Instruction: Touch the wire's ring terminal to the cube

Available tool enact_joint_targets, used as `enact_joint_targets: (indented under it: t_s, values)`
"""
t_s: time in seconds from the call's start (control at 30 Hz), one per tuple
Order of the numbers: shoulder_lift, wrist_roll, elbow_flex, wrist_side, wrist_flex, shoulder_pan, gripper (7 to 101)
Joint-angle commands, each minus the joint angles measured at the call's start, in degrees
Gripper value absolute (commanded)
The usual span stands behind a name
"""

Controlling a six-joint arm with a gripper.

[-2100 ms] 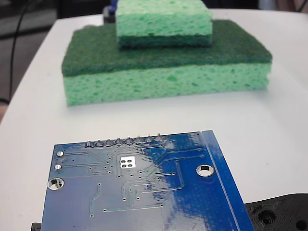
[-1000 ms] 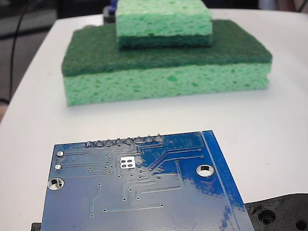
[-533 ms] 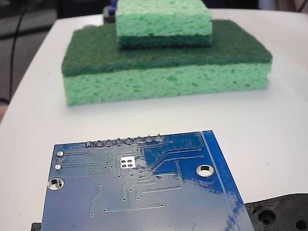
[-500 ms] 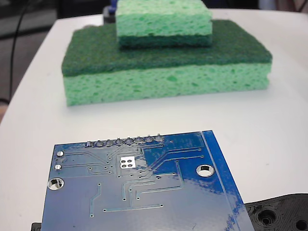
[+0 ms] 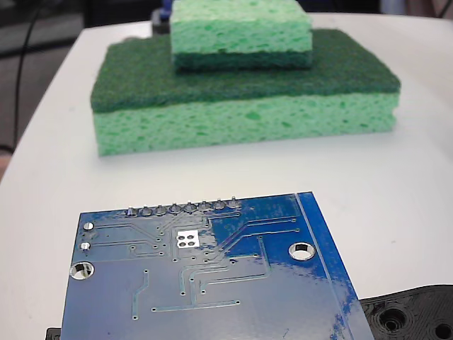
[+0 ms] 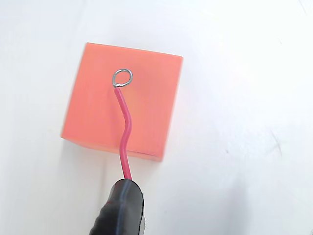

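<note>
In the wrist view an orange cube (image 6: 124, 100) sits on a white surface. A thin red wire (image 6: 125, 132) rises from a black sleeve (image 6: 122, 210) at the bottom edge and ends in the wire's ring terminal (image 6: 122, 77), a small silver loop. The ring lies over the cube's top face, near its far middle. From this overhead angle I cannot tell whether it touches the face or hovers just above it. No gripper fingers show in either view. The cube and wire are out of the fixed view.
The fixed view shows a blue circuit board (image 5: 205, 283) close to the camera, with a black plastic part (image 5: 414, 315) at the bottom right. Behind them, a small green sponge (image 5: 241, 32) is stacked on a large green sponge (image 5: 244, 106) on the white table (image 5: 396, 184).
</note>
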Motion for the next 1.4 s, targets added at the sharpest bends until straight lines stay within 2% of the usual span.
enact_joint_targets:
  t_s: [0.03, 0.87, 1.03, 1.17, 1.4]
  values:
    - [0.4, 0.2, 0.2, -0.3, -0.7, 0.0, 100.3]
    - [0.4, 0.3, 1.1, -0.4, -1.5, -0.1, 100.3]
    - [2.1, -1.7, -3.4, 0.0, 3.7, 0.1, 100.3]
    - [3.7, -3.3, -8.7, 0.6, 10.6, 0.8, 100.3]
    - [15.6, -6.9, -9.7, 1.9, 19.0, 2.0, 100.3]
